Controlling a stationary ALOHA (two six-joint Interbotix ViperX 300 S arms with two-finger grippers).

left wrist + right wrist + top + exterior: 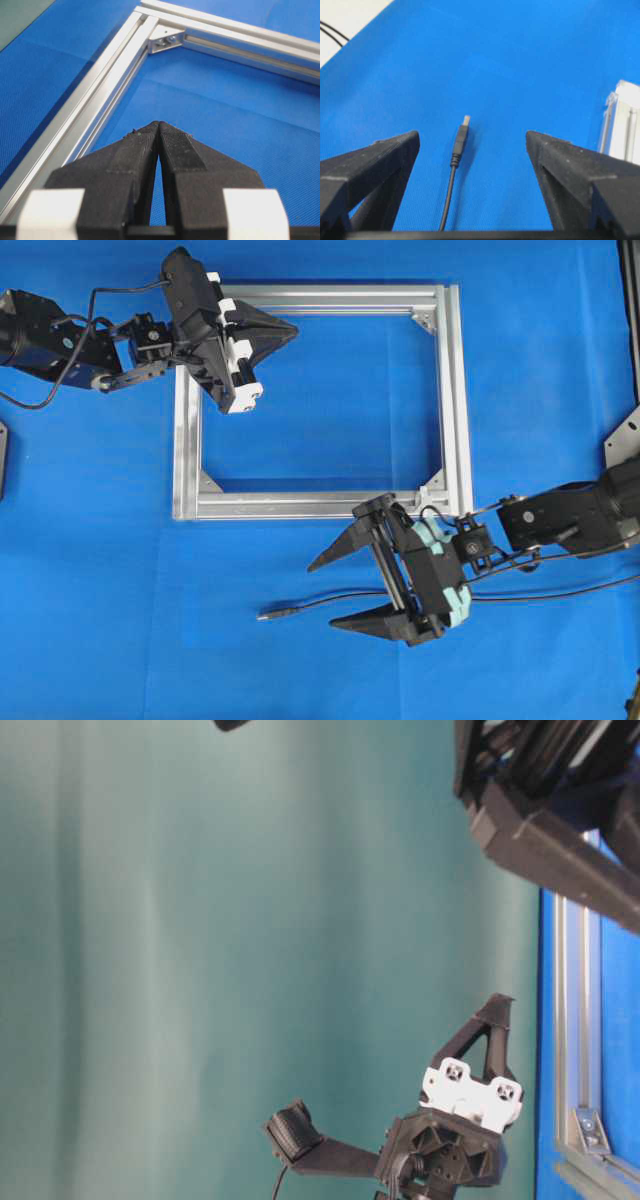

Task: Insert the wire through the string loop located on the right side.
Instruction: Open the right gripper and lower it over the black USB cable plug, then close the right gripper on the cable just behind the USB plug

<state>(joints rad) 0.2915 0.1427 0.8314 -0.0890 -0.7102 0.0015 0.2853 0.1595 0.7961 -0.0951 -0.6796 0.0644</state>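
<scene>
The blue tabletop [100,590] carries a silver frame [185,440] toward its far edge. The left hand [285,332] hovers over the frame's far-left corner, pinched closed on nothing. The right hand [335,592] gapes wide toward the near edge, straddling the wire [451,175]. Thin, limp and light, the wire should be pinched on its stiffer plug [460,139]. I cannot make out the string loop.
</scene>
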